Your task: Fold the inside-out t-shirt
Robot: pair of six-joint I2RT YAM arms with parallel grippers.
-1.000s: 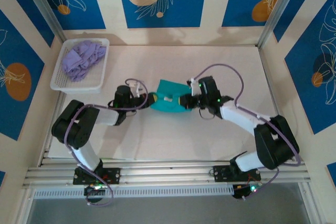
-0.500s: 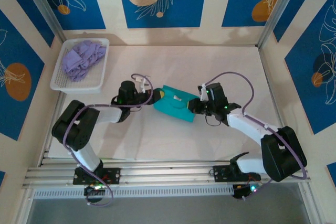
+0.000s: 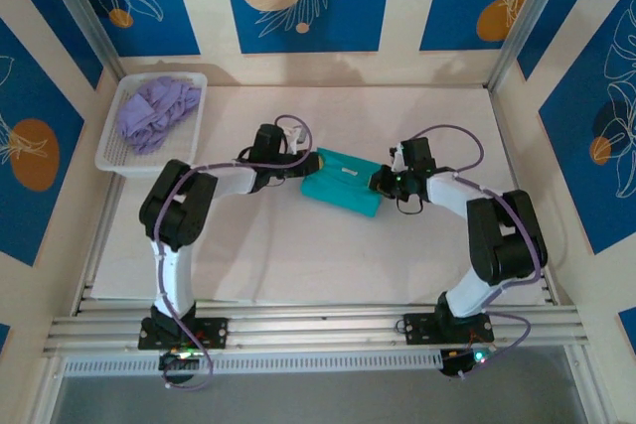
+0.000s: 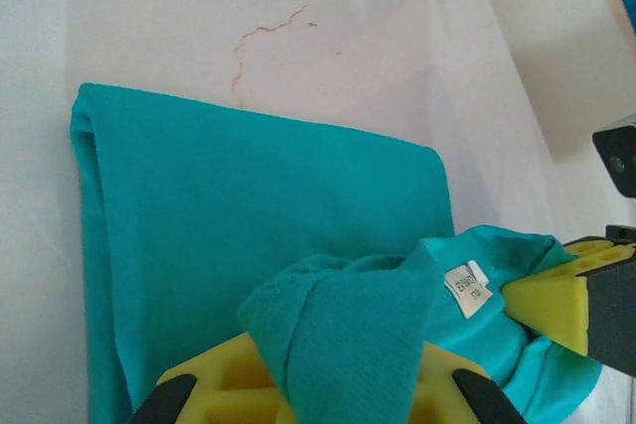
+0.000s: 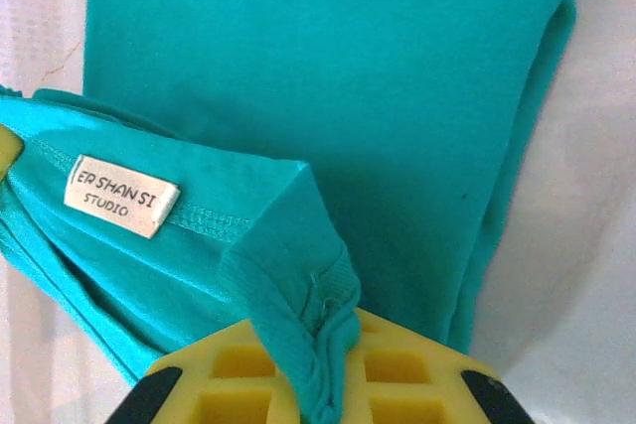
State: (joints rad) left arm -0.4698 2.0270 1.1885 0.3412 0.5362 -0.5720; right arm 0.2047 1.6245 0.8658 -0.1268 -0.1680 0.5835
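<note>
The inside-out t-shirt is a teal folded bundle in the middle of the table, its white neck label facing up. My left gripper is shut on its left end, where teal cloth bunches over the yellow pads. At the right end my right gripper is shut on the ribbed collar edge, pinched between its yellow pads. A flat folded layer lies on the table beyond both grips.
A white basket holding a lavender-purple garment stands at the table's back left. A white sheet covers the table, with a faint reddish mark on it. Patterned walls stand close around the table.
Both grippers have carried the t-shirt's held edge mainly toward the table's right. The bundle now lies longer and flatter, further right.
</note>
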